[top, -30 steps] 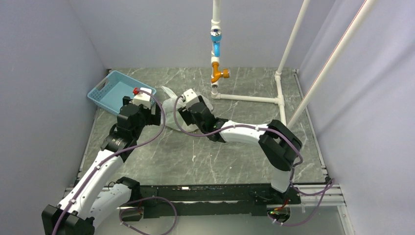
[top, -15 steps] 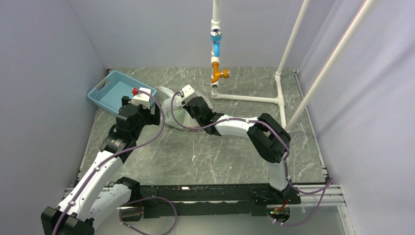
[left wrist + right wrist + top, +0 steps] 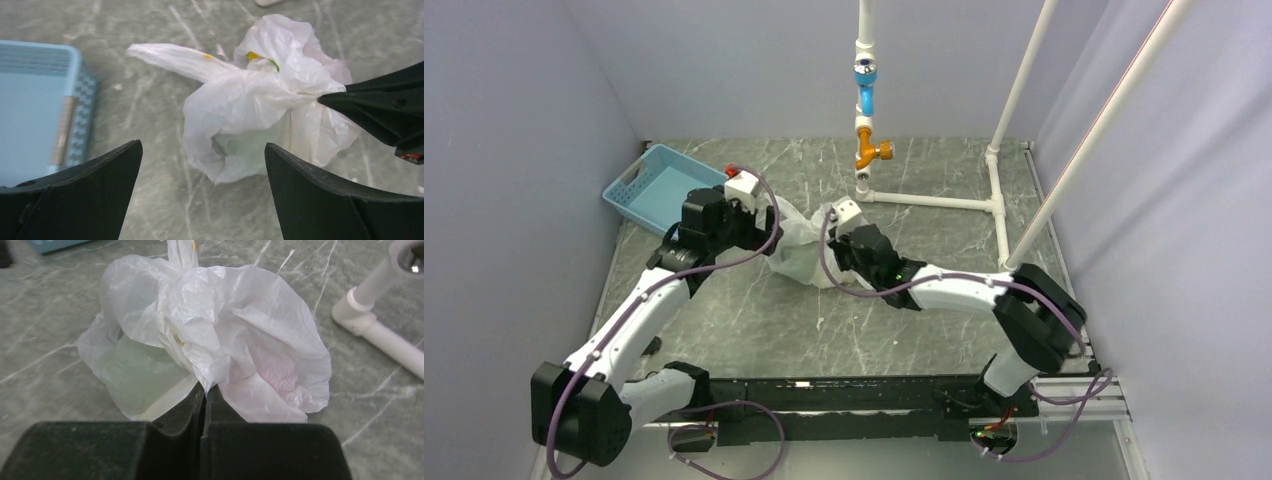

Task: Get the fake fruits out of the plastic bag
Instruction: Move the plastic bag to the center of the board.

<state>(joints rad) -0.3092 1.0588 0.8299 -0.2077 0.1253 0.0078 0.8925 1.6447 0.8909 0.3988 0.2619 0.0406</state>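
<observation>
The right gripper [image 3: 205,390] was clenched tight, its two fingers pressed flat together on a pinch of film at the near side of the bag [image 3: 210,325]. The bag sat crumpled on the table [image 3: 904,330], just ahead of that gripper and touching its tips. The fruits [image 3: 132,367] showed only as a green and a pink blur through the film. From the bag's other side the left gripper [image 3: 202,147] faced it with its fingers [image 3: 75,195] spread wide, holding nothing. The bag lay in line with the gap, just past the tips, and I could not tell whether they touched it. One handle trailed out towards the basket [image 3: 649,185], which stood apart at the far left. A white pipe [image 3: 929,200] ran along the back.
</observation>
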